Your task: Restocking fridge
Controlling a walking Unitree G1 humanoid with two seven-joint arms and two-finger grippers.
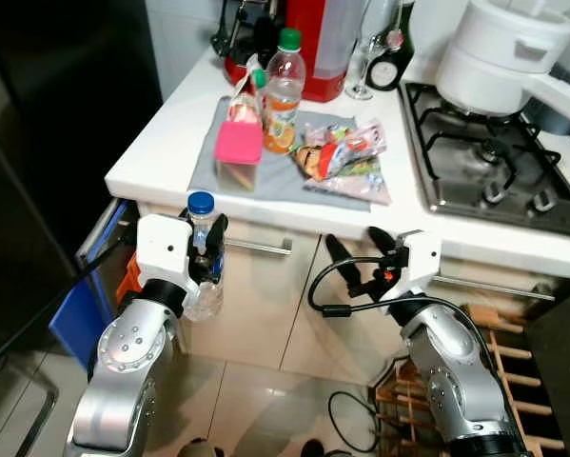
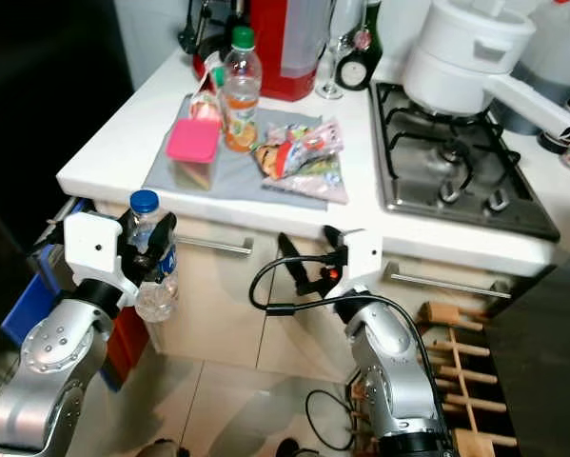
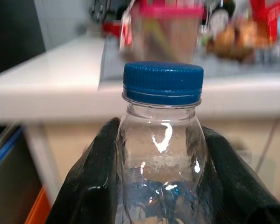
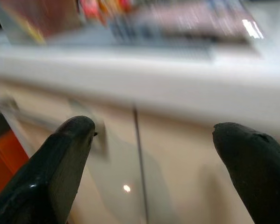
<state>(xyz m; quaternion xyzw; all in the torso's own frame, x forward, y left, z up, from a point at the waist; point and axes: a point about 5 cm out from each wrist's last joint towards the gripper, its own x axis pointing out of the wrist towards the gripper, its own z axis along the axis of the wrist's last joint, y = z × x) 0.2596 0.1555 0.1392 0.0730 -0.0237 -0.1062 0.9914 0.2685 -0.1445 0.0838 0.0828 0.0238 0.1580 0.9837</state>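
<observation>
My left gripper (image 1: 208, 246) is shut on a clear water bottle (image 1: 204, 257) with a blue cap, held upright below the front edge of the white counter (image 1: 161, 143); the wrist view shows both black fingers (image 3: 88, 186) pressed on the bottle (image 3: 162, 154). My right gripper (image 1: 358, 249) stands open with nothing between its fingertips, in front of the cabinet drawers. On a grey cloth (image 1: 265, 171) on the counter stand an orange juice bottle (image 1: 283, 93) with a green cap, a pink-lidded container (image 1: 239, 152) and snack packets (image 1: 346, 157).
A gas hob (image 1: 494, 162) with a white pot (image 1: 503, 52) lies to the right. A red appliance (image 1: 313, 48), a glass and a dark green bottle stand at the back. A dark fridge (image 1: 47, 143) is at left, a blue bin (image 1: 80, 324) below, a wooden rack (image 1: 513, 362) at lower right.
</observation>
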